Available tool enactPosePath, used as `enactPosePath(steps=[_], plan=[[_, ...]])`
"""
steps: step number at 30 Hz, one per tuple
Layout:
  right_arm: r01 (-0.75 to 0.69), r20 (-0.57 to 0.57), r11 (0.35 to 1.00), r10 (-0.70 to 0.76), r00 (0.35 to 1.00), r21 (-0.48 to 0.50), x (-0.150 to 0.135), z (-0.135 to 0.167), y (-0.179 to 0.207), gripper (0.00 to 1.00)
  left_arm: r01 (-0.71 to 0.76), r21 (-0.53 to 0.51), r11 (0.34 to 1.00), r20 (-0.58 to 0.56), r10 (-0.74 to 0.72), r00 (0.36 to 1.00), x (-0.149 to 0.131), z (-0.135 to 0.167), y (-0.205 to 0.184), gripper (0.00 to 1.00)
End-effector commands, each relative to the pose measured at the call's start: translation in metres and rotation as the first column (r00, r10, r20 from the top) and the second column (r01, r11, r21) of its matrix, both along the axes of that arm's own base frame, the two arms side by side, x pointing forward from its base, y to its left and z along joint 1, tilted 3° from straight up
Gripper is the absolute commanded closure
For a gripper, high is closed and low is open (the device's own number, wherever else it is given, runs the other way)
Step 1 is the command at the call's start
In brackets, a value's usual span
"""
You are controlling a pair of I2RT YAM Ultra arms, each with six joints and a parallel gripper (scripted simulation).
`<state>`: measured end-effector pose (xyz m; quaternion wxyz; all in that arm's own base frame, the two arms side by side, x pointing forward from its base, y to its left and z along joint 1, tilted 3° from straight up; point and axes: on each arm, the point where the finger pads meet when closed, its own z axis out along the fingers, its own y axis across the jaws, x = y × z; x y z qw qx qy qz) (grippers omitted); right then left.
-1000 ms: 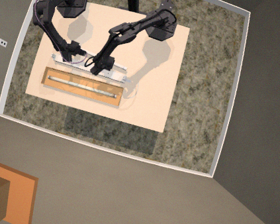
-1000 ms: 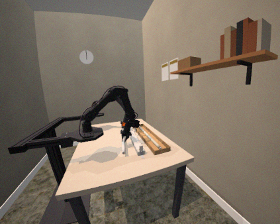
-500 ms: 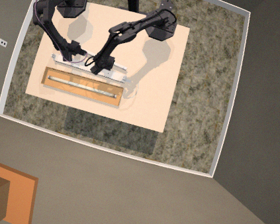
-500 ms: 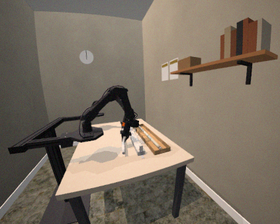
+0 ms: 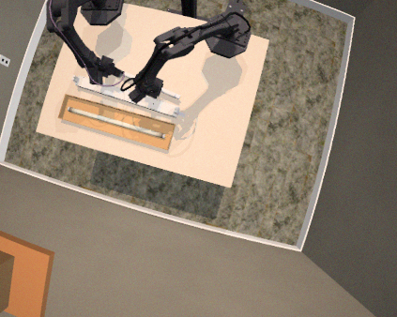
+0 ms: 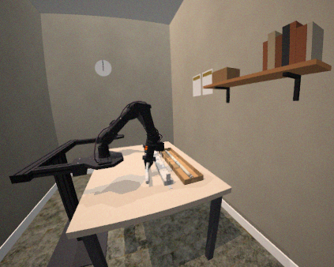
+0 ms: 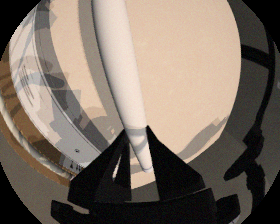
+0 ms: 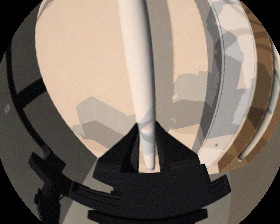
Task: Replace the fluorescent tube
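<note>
Both grippers are shut on the white LED tube point(image 7: 118, 65) point(image 8: 138, 65) point(image 6: 148, 174) and hold it level a little above the bench, on the arm side of the white light fixture point(image 5: 167, 108) point(image 6: 163, 173) point(image 7: 46, 115) point(image 8: 226, 75). My left gripper point(image 7: 136, 130) point(image 5: 144, 91) point(image 6: 148, 161) grips one part of the tube. My right gripper point(image 8: 146, 124) point(image 5: 104, 77) grips it farther along. The fixture's holders look empty. The old fluorescent tube point(image 5: 115, 123) point(image 6: 182, 167) point(image 8: 256, 135) lies flat in the brown carton point(image 5: 64, 105) point(image 6: 186, 178) point(image 8: 258, 100), which sits on the bench beyond the fixture.
The bench point(image 5: 212, 141) point(image 6: 147, 205) has open top on the side away from the arms' bases. A black gantry frame point(image 6: 48, 162) carries both arms at the back. A wall shelf point(image 6: 265, 75) with books hangs well above the bench.
</note>
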<state>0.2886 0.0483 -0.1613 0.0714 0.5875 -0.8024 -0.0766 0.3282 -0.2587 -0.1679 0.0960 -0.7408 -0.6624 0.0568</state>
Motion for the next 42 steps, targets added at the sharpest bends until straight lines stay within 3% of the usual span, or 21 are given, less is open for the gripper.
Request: enactPosePath(steps=[1, 3, 16, 19, 42], plan=[[-0.004, 0.041, 1.000, 0.004, 0.999, -0.002, 0.008, 0.009, 0.004, 0.89, 0.019, -0.017, 1.000, 0.023, -0.018, 1.000, 0.000, 0.012, -0.008, 0.89], [0.005, 0.082, 1.000, -0.004, 0.997, -0.014, 0.014, 0.008, 0.001, 0.89, 0.001, -0.021, 1.000, 0.072, 0.000, 0.997, 0.010, 0.010, -0.007, 0.89], [0.003, 0.173, 0.999, 0.005, 0.985, -0.044, 0.013, 0.008, 0.002, 0.89, 0.014, -0.030, 0.999, 0.166, -0.009, 0.986, 0.007, 0.010, -0.009, 0.89], [-0.003, 0.140, 0.999, 0.009, 0.990, -0.041, 0.006, 0.009, 0.003, 0.89, 0.022, -0.019, 1.000, 0.130, -0.019, 0.991, -0.001, 0.011, -0.005, 0.89], [0.007, 0.275, 0.997, 0.016, 0.961, -0.082, 0.009, 0.008, 0.002, 0.89, 0.023, -0.033, 0.999, 0.270, -0.013, 0.963, 0.003, 0.010, -0.006, 0.89]])
